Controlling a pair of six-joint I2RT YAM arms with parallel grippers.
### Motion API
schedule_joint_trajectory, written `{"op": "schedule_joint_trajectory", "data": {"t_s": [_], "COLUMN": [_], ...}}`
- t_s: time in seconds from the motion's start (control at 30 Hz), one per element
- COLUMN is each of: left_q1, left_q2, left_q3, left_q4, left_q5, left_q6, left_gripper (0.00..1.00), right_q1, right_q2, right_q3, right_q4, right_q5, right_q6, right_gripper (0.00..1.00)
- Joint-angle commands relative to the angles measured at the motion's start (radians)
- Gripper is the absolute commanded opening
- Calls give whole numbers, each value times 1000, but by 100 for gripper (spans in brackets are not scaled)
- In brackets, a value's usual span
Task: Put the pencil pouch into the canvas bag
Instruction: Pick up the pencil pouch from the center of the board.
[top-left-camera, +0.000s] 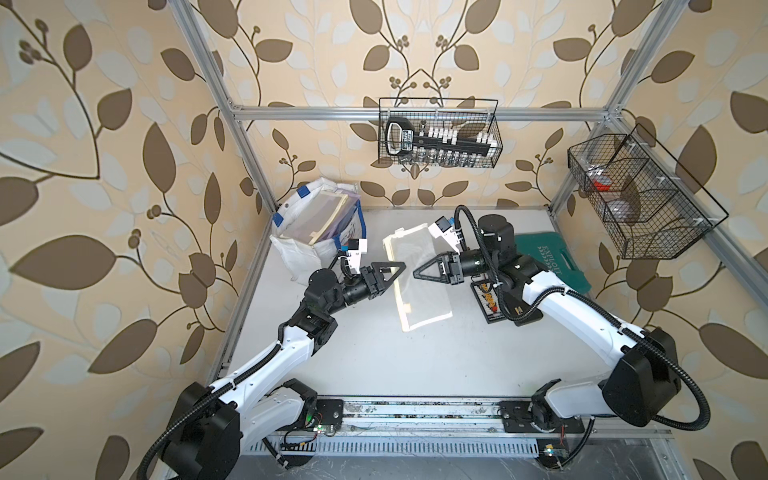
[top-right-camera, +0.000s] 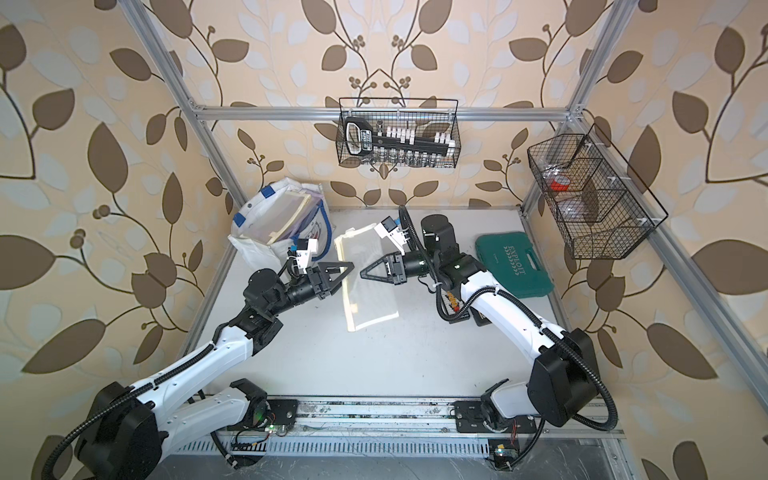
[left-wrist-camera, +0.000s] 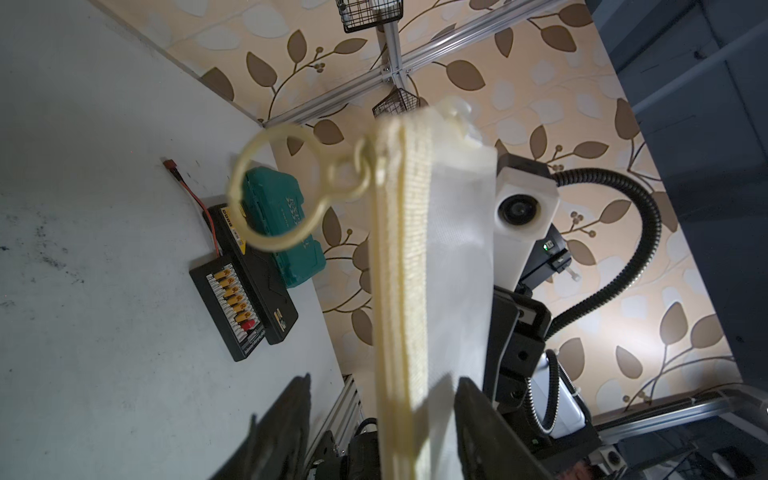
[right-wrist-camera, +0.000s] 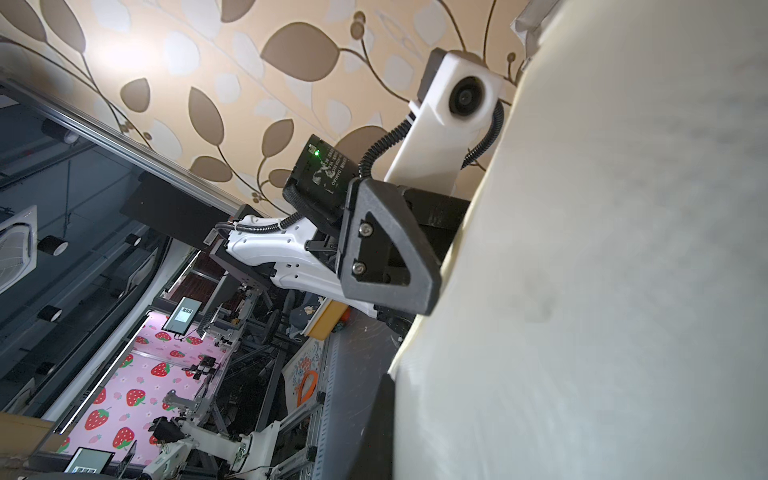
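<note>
Your right gripper (top-left-camera: 417, 274) is clenched on the flat white mesh pencil pouch with a pale yellow zip (top-left-camera: 422, 291), holding it above the desk's (top-left-camera: 374, 353) middle. Your left gripper (top-left-camera: 402, 266) stands released, its jaws either side of the pouch's zip edge. Two pouches, two grippers, one white canvas bag with blue handles (top-left-camera: 297, 249) at the desk's far left corner, one teal plastic case (top-left-camera: 557, 259) by its right edge.
</note>
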Motion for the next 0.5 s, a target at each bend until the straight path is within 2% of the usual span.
{"op": "schedule_joint_trajectory", "data": {"t_s": [0.0, 0.17, 0.23, 0.33, 0.47], "left_q1": [4, 3, 5, 10, 19], "left_q2": [4, -38, -72, -145, -238], "left_q3": [41, 64, 75, 91, 202], "left_q4": [145, 47, -26, -169, -499], "left_q5": [11, 11, 6, -25, -103], "left_q6": [-26, 25, 65, 137, 329], "left_gripper": [39, 10, 0, 0, 0], "right_q1": [1, 1, -5, -35, -85], "right_q2": [-4, 12, 10, 12, -3], "right_q3": [-14, 2, 15, 27, 41], "right_q4": [31, -29, -55, -90, -142], "right_q5": [-30, 29, 66, 101, 153], "right_q6": [9, -20, -30, -33, -42], "right_gripper": [0, 0, 4, 24, 54]}}
